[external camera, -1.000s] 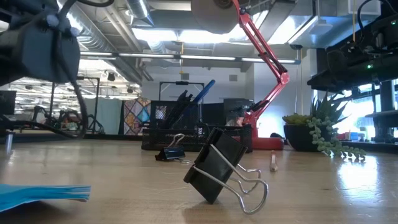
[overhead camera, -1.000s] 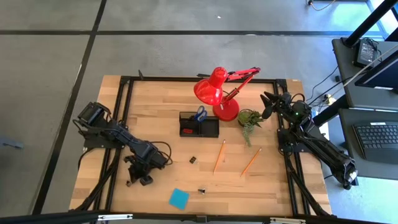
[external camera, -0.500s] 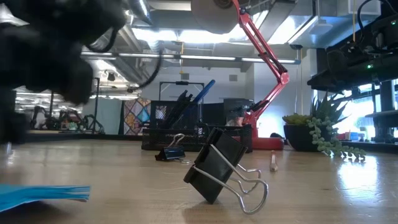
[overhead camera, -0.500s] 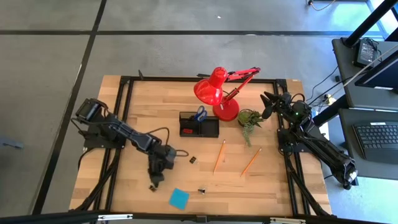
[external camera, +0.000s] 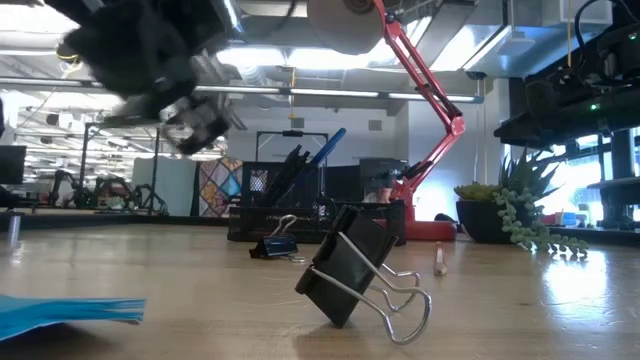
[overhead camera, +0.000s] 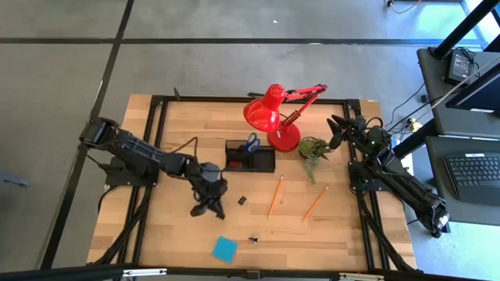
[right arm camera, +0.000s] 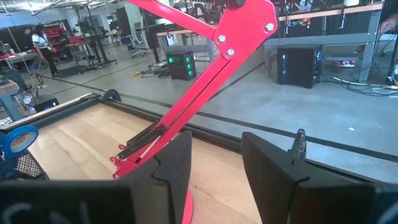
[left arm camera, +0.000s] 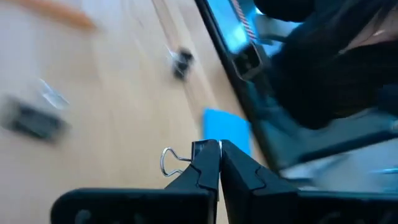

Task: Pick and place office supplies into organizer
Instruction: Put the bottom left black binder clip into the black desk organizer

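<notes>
My left gripper (overhead camera: pixel 205 208) hovers over the table's middle left, above the wood in the low view (external camera: pixel 192 122), shut on a small black binder clip (left arm camera: pixel 205 148). The black organizer (overhead camera: pixel 250 158) stands behind it, with blue-handled scissors (overhead camera: pixel 251 142) in it. Flat on the wood lie two orange pencils (overhead camera: pixel 276 195) (overhead camera: pixel 315 202), a blue sticky-note pad (overhead camera: pixel 224 249) and two more black clips (overhead camera: pixel 242 200) (overhead camera: pixel 254 238). My right gripper (right arm camera: pixel 214 168) waits open at the far right (overhead camera: pixel 336 129), with nothing between its fingers. My left gripper pinches the clip's black body (left arm camera: pixel 206 149) between its two fingertips, at their free ends. One wire handle (left arm camera: pixel 169 163) sticks out to the side of the fingers. The clip is lifted clear of the table.
A red desk lamp (overhead camera: pixel 273 117) and a small green plant (overhead camera: pixel 314 150) stand right of the organizer at the back. In the low view a large clip (external camera: pixel 355 270) fills the foreground, with a smaller one (external camera: pixel 275 245) behind it. A black frame (overhead camera: pixel 156 140) borders the table.
My left gripper has risen from the near left of the table and swung toward the right, closer to the organizer, rolling its wrist as it went. It has stayed shut throughout.
</notes>
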`<state>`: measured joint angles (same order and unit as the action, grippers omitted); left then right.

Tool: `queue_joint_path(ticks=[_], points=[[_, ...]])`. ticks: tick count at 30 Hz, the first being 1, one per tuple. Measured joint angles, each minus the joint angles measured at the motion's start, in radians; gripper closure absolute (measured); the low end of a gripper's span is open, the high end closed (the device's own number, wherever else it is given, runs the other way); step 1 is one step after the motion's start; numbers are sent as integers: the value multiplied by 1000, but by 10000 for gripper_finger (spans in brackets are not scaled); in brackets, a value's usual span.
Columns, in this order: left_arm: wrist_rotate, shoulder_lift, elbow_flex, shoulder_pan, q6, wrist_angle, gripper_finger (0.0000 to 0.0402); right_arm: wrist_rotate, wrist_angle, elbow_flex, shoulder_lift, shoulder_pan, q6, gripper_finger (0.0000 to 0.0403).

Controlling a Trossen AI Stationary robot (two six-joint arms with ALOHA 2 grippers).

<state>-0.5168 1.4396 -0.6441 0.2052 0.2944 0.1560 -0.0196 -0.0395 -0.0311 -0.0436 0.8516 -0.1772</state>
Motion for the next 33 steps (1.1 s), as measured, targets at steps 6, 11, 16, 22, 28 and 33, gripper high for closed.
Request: queue_joint_path(ticks=[6, 11, 16, 22, 28, 33], points=[[248, -76, 0, -19, -248, -9, 398, 0, 0, 0, 0, 0, 1, 258], [491, -92, 0, -20, -370, -38, 398, 0, 0, 0, 0, 0, 2, 258], [606, -91, 4, -71, -411, -84, 398, 0, 0, 0, 0, 0, 5, 258], [597, -142, 141, -192, -414, 51, 398, 0, 0, 0, 0, 0, 4, 258], [545, -182, 291, -236, -451, 372, 398, 0, 0, 0, 0, 0, 4, 258], [560, -180, 327, -236, -448, 429, 398, 0, 0, 0, 0, 0, -2, 258]])
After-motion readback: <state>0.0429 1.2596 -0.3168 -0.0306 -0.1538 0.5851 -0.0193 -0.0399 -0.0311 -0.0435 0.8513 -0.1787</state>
